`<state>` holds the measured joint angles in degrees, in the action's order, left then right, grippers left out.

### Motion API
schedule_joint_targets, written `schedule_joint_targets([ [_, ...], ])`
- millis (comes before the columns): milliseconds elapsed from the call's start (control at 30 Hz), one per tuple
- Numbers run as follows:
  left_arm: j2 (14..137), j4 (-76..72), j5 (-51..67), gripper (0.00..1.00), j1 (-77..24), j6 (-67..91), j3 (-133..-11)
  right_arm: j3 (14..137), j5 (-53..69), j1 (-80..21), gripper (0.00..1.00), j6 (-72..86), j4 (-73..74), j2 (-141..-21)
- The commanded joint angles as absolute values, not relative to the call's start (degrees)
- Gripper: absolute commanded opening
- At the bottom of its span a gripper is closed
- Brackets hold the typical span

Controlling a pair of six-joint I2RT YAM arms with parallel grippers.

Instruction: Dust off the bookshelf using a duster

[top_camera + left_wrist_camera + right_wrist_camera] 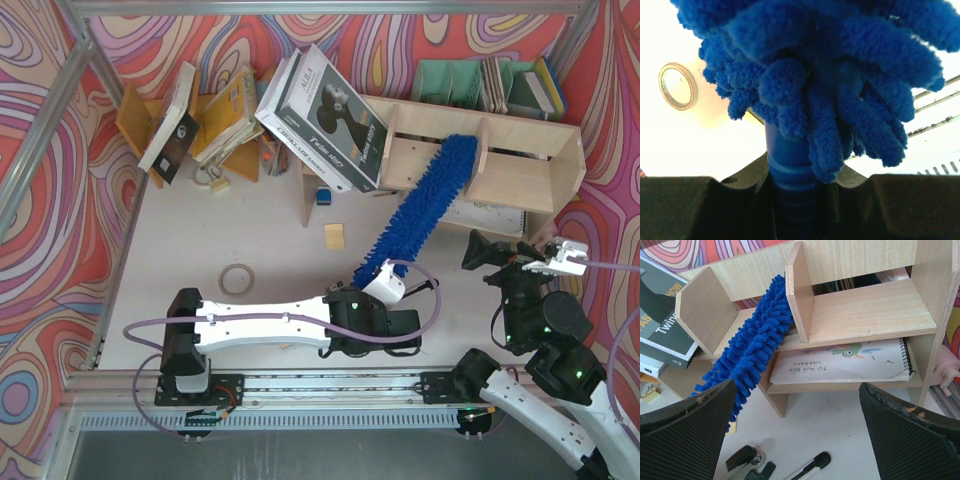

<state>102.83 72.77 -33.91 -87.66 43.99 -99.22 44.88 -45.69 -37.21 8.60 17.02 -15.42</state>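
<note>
Duster (425, 205) — handle clamped in left gripper (792, 200), fluffy head lying across bookshelf (520, 135) board beside a divider (799, 290). Right gripper (797, 430) — fingers spread wide, holding nothing.

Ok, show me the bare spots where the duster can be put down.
Bare table lies left of the tape ring and between it and the yellow note. On the bookshelf, the right upper compartment is bare too. Crowded: the back left, with leaning books; the left compartment, filled by the duster; the lower shelf, under a notebook.
</note>
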Motion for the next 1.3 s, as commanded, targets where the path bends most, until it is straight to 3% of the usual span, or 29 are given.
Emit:
schedule_joint_targets([
  [0,101.9,73.1,-38.1,0.0,-90.1,43.2,-99.6,46.2,-47.3,-37.5,0.99,9.8,16.3,-16.5],
  [267,90.4,67.3,-44.6,0.0,-91.5,46.9,-91.3,58.5,-47.1,-37.5,0.99,19.3,24.1,-24.1],
  [467,88.0,61.2,-46.9,0.0,-91.6,42.8,-91.7,68.5,-44.3,-37.5,0.98,21.2,28.1,-31.8],
  [867,98.2,54.1,-41.7,0.0,-90.2,30.5,-103.6,81.1,-42.6,-37.5,0.95,21.9,26.7,-38.9],
  [1067,107.5,56.4,-37.0,0.0,-88.5,26.7,-114.0,84.0,-43.4,-37.5,0.94,21.8,26.5,-40.4],
  [1267,111.4,59.0,-32.5,0.0,-86.3,27.5,-115.1,83.8,-45.0,-37.5,0.93,22.1,26.3,-40.5],
])
